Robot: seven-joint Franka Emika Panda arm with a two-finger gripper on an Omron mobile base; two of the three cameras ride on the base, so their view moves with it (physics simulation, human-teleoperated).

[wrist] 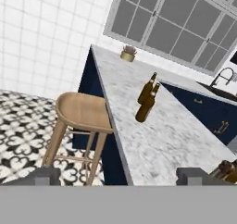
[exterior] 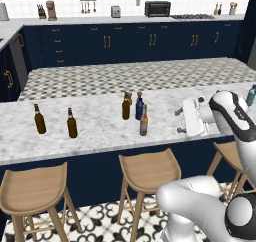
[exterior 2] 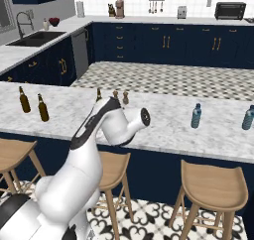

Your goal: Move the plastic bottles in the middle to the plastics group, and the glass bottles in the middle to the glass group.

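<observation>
In the left base view three bottles stand mid-counter: a dark brown glass bottle [exterior: 126, 106], a short navy plastic bottle [exterior: 139, 109] and a light amber glass bottle [exterior: 144, 121]. My gripper [exterior: 179, 121] is to the right of the amber bottle, clear of it, pointing left along the counter. It is open with nothing between its fingertips [wrist: 44, 174]. The glass group, two dark brown bottles [exterior: 39, 119] [exterior: 72, 123], stands far left, and the same pair [wrist: 147, 98] lies ahead in the hand view. The plastics group is two teal bottles [exterior 2: 196, 116] [exterior 2: 248, 118] on the right.
Two small brown shakers [exterior 2: 126, 97] stand behind the middle bottles. Wooden stools [exterior: 146, 172] line the marble counter's [exterior: 100, 136] front edge. A potted plant [wrist: 128, 54] sits at the counter's far end. My own arm [exterior 2: 106, 122] hides most of the middle bottles in the right base view.
</observation>
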